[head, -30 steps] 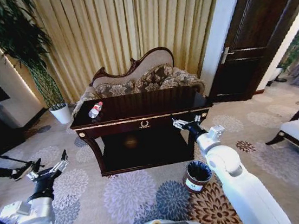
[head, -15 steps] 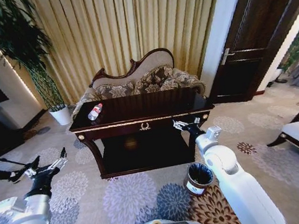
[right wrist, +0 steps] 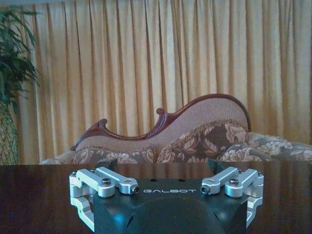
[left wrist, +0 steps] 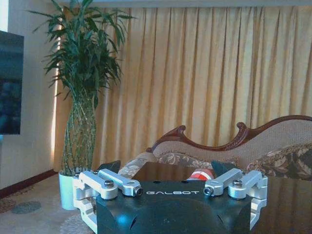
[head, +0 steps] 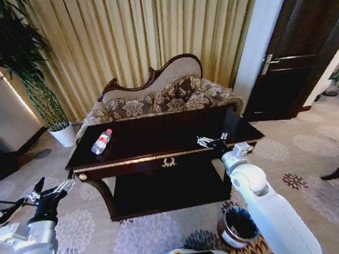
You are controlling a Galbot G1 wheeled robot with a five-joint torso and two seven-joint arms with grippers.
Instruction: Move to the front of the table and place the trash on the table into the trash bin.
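Trash bin point(head: 238, 226): lower right of the head view, on the carpet beside the right arm, nearer than the table.
Left gripper point(head: 49, 192): lower left of frame, held out over the carpet short of the table's left corner; jaws spread wide, holding nothing.
Right gripper point(head: 211, 141): centre-right, level with the table's front edge; jaws apart, empty.
Table point(head: 177, 135): mid-frame, dark glossy top, gold emblem on the drawer.
Bottle point(head: 101, 141): lying on its side on the table's left part, upper left of centre; red label showing, long axis running diagonally from near-left to far-right.
Key relation: bottle lies ahead and to the right of the left gripper, well left of the right gripper; judged the left arm is nearer.
Sofa point(head: 160, 97): behind the table.
Curtain point(head: 139, 31): farthest, across the top.
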